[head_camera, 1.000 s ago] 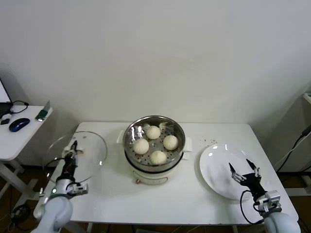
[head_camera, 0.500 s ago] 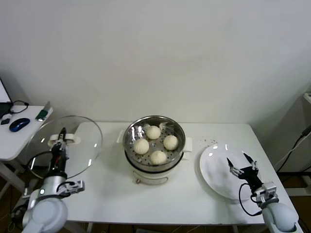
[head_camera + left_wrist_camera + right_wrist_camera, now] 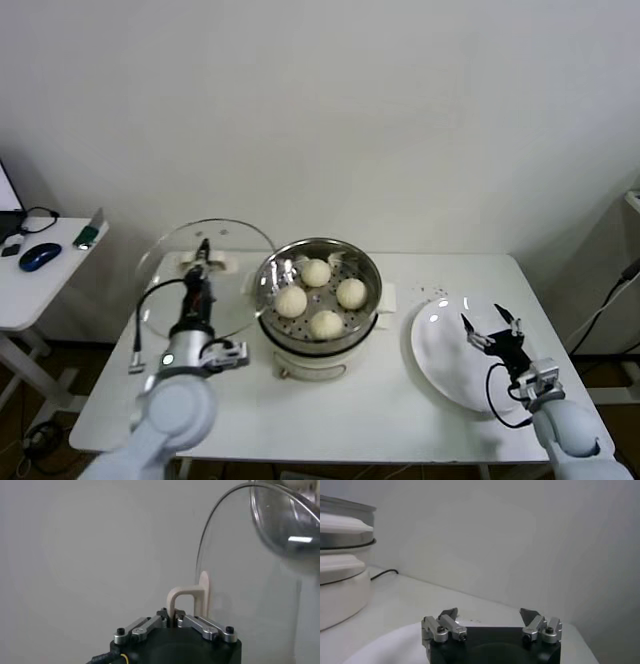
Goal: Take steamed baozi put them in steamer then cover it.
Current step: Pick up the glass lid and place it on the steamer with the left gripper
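Observation:
The steamer (image 3: 318,305) stands mid-table with several cream-white baozi (image 3: 316,272) on its perforated tray. Just left of the pot, the cover (image 3: 232,290) is held up tilted on edge above the table, its rim close to the pot's left side. My left gripper (image 3: 203,256) is shut on the cover's cream handle (image 3: 207,266). The left wrist view shows that gripper (image 3: 171,616) pinching the handle (image 3: 187,597), with the glass (image 3: 250,580) beside it. My right gripper (image 3: 491,329) is open over the white plate (image 3: 440,345) with nothing in it. In its wrist view the right gripper (image 3: 489,615) stands wide open, the steamer (image 3: 340,555) farther off.
A side table (image 3: 20,290) at far left carries a blue mouse (image 3: 38,256) and cables. The white wall rises close behind the table. A cable (image 3: 382,573) lies on the tabletop behind the steamer.
My left arm has lifted the cover from the table's left edge and carried it right, up beside the steamer. The right gripper has shifted slightly farther back over the plate, staying open.

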Controlling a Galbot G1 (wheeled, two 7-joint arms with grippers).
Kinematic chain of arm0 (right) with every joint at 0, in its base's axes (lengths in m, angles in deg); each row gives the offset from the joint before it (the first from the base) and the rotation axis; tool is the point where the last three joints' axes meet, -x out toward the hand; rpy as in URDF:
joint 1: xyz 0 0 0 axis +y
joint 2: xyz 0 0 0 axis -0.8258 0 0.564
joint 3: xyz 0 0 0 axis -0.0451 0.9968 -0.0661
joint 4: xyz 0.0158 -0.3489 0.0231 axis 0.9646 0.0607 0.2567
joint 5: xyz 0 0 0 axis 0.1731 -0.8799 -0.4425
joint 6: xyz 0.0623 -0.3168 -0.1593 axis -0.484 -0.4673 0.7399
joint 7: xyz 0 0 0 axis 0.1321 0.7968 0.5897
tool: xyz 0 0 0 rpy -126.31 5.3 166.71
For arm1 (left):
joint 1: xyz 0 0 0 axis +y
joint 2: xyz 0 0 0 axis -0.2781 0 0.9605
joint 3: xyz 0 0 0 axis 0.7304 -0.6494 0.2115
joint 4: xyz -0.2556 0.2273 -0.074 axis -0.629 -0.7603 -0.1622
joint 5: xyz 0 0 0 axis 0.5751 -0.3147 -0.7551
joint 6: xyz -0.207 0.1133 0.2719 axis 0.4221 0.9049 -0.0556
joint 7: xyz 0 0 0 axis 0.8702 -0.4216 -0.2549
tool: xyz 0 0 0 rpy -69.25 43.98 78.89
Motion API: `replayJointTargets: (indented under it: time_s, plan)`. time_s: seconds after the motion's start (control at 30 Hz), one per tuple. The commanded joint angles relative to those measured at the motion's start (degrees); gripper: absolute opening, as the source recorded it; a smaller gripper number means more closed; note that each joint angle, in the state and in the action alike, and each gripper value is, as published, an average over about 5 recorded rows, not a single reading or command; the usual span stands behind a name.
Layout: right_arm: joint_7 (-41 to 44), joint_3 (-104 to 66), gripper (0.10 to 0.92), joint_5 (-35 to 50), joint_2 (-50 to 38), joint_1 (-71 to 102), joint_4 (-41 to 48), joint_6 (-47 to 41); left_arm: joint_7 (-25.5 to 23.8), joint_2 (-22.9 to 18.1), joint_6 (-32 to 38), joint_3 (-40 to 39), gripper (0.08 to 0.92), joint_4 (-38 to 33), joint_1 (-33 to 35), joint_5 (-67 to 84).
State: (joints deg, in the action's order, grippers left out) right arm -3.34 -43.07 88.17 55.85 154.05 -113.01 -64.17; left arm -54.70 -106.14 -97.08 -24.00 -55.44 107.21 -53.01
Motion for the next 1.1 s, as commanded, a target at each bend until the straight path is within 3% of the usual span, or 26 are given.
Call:
replayJointTargets:
  time_s: [0.03, 0.43, 1.1]
  plan:
    - [0.1, 0.7, 0.823, -0.5, -0.3, -1.4, 1.1, 0.2, -10.3, -15.5, -3.6, -16.3, 0.150, 8.8, -15.4, -10.6]
    - [0.3, 0.9, 0.823, -1.6, 0.7, -1.7, 1.6, 0.6, -10.2, -22.9, -3.6, -19.4, 0.150, 15.8, -16.6, -12.5]
    - [0.6, 0.4, 0.823, -1.5, 1.4, -1.5, 1.9, 1.6, -10.6, -23.7, -3.6, -18.9, 0.150, 20.6, -16.5, -12.5]
